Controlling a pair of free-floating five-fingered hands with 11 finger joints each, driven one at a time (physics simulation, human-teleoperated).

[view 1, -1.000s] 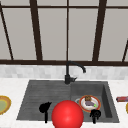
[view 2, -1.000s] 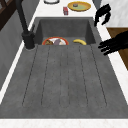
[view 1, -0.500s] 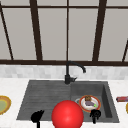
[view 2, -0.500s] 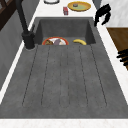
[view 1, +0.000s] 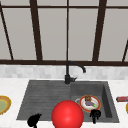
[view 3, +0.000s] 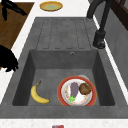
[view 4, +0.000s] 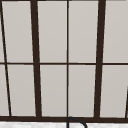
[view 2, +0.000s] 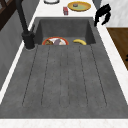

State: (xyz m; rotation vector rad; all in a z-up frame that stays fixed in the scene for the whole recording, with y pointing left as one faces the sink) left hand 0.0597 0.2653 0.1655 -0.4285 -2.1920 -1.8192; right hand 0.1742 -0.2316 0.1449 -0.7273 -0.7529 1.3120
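Observation:
My right hand (view 1: 95, 115) hovers at the front rim of the sink basin (view 3: 25, 75), holding nothing, with relaxed fingers hanging down (view 2: 102, 14). It shows as a dark shape at the left edge of the right side view (view 3: 7, 61). In the basin below lie a red-rimmed plate (view 3: 76, 93) with an eggplant and a brown lump, and a banana (view 3: 38, 95). My left hand (view 1: 33, 120) floats open off the front edge of the drainboard (view 2: 62, 75), over the wooden floor (view 3: 10, 8). A big red ball (view 1: 67, 115) sits between the hands in the front view.
A black faucet (view 1: 67, 75) stands behind the sink under the window. A yellow plate (view 1: 3, 105) lies on the counter to the left. A small red can (view 1: 122, 99) and another yellow plate (view 2: 79, 6) lie to the right.
My left hand has drifted left and back from the sink's front edge, leaving the left side view. The right hand has stayed in place.

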